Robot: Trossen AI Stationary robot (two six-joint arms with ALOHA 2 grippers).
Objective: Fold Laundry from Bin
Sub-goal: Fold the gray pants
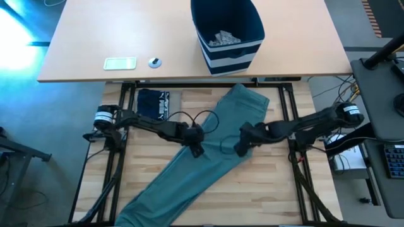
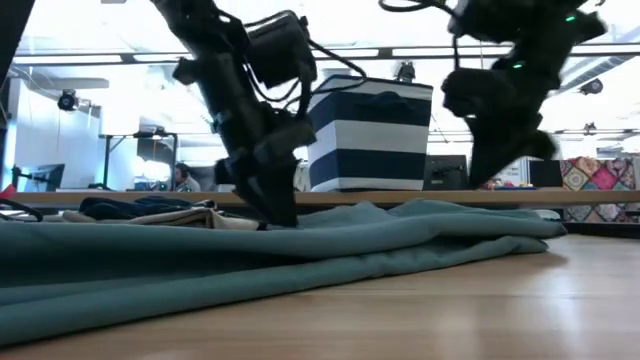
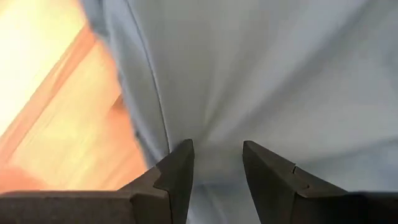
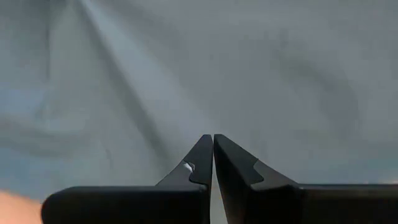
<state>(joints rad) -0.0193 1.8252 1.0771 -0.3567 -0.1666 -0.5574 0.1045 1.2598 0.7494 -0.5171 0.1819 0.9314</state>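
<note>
Evidently spread diagonally across frame centre for folding, the teal-green garment [image 1: 208, 151] has the left gripper [image 1: 197, 150] part-spread at its edge, seemingly pinching a fold, and the right gripper [image 1: 240, 147] clenched, apparently empty, above it.

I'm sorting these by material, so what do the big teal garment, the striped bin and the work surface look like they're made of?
Teal garment: soft matte woven or knit cloth, judging by its loose folds and creases; the exact fibre cannot be told.
Bin: looks like navy fabric with white stripes, its walls boxy with soft edges.
Work surface: light wood, probably planks or butcher-block, going by its visible grain lines and slight sheen.
</note>
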